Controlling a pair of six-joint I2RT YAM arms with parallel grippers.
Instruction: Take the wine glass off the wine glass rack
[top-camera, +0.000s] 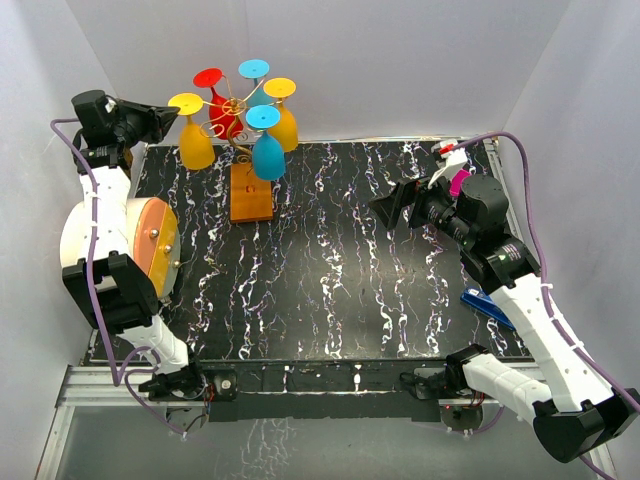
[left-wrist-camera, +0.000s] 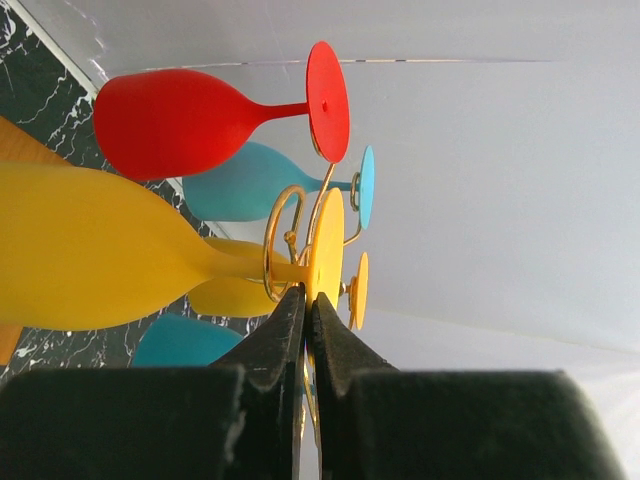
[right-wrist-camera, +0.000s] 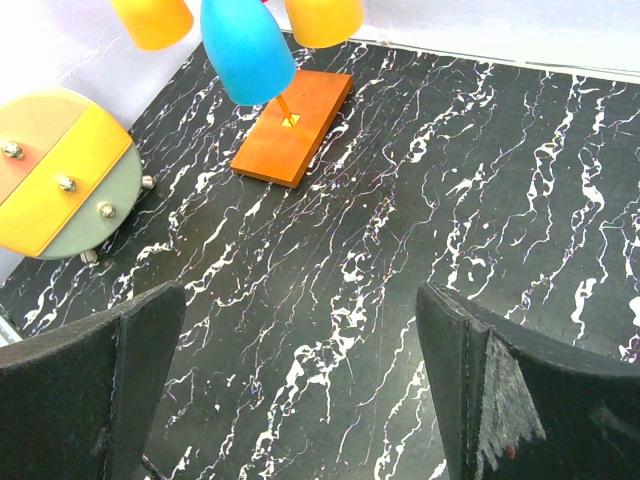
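So the wine glass rack (top-camera: 251, 195) stands toward the far left of the surface (top-camera: 330, 280), with glasses hanging bowl-down all around its arms. The left gripper (top-camera: 174, 116) is up at the rack's left side, its fingers (left-wrist-camera: 270, 350) pinched on the foot rim of the leftmost wine glass (top-camera: 195, 145). The right gripper (top-camera: 388, 208) hovers over the right half, well apart from the rack.

Overhead, wrist cams; rack (top-camera: 251, 195) shared
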